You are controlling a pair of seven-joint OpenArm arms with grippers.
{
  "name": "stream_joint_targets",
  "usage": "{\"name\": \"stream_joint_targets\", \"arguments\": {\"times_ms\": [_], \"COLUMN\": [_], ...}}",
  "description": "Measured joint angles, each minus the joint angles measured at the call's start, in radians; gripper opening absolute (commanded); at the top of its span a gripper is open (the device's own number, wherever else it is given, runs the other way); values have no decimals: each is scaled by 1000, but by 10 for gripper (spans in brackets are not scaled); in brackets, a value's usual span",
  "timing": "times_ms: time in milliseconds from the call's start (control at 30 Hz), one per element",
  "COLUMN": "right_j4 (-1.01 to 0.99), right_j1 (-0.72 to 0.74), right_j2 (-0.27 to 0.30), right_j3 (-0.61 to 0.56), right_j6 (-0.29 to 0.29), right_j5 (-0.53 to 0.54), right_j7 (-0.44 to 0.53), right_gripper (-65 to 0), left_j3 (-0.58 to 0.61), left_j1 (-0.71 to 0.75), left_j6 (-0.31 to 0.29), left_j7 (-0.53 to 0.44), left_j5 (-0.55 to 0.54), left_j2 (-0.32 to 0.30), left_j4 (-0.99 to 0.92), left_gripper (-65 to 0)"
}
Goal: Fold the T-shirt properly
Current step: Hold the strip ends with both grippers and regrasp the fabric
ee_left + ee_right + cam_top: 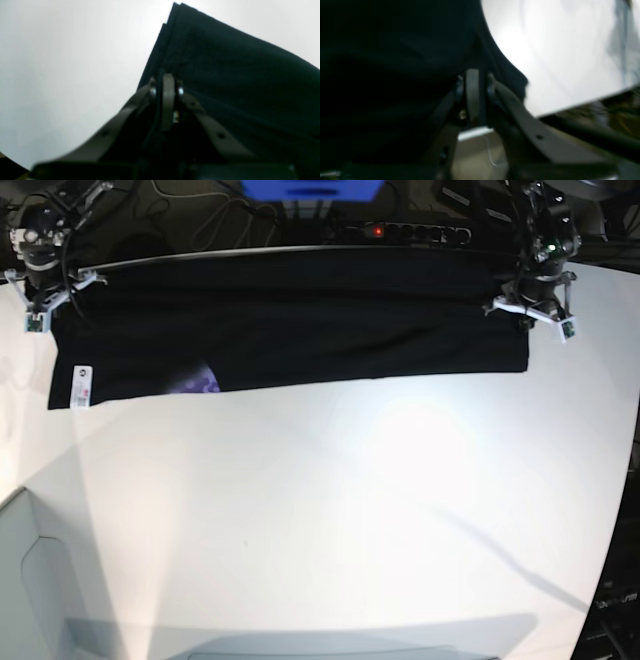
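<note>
The black T-shirt point(300, 330) lies as a long folded band along the far edge of the white table point(350, 510). A white label point(82, 385) and a bit of purple print point(200, 383) show at its near left. My left gripper point(530, 305) stands at the band's right end. In the left wrist view the left gripper point(166, 80) is shut on the T-shirt point(237, 75), pinching its layered edge. My right gripper point(45, 295) is at the left end. In the blurred right wrist view the right gripper point(480, 80) shows a narrow dark gap against the T-shirt point(395, 50); whether it grips is unclear.
Behind the table's far edge lie a power strip point(400, 230) with a red light, a blue object point(310, 190) and cables. The table edge point(582, 105) runs close beside the right gripper. A grey panel point(40, 580) sits at the near left corner.
</note>
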Motion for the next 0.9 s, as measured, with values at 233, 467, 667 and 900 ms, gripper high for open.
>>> {"name": "stream_joint_targets", "arguments": {"times_ms": [233,467,667,900], "right_j4": [44,169,135,51], "right_j1": [-24,-29,-31,-30], "right_j2": [2,-42,-69,-70], "right_j3": [27,28,-51,-102], "right_j6": [0,0,0,0], "right_j5": [21,117,116,110], "right_j7": [-3,11,11,8], "right_gripper": [-385,-380,-380,-380], "left_j3": [0,0,0,-6], "left_j1": [0,3,3,26], "left_j6": [0,0,-2,-6], "left_j7": [3,3,0,16], "left_j5": [0,3,-7,5], "left_j2": [0,11,31,35], "left_j4": [2,4,10,37], "left_gripper": [-649,-606,-327,-308]}}
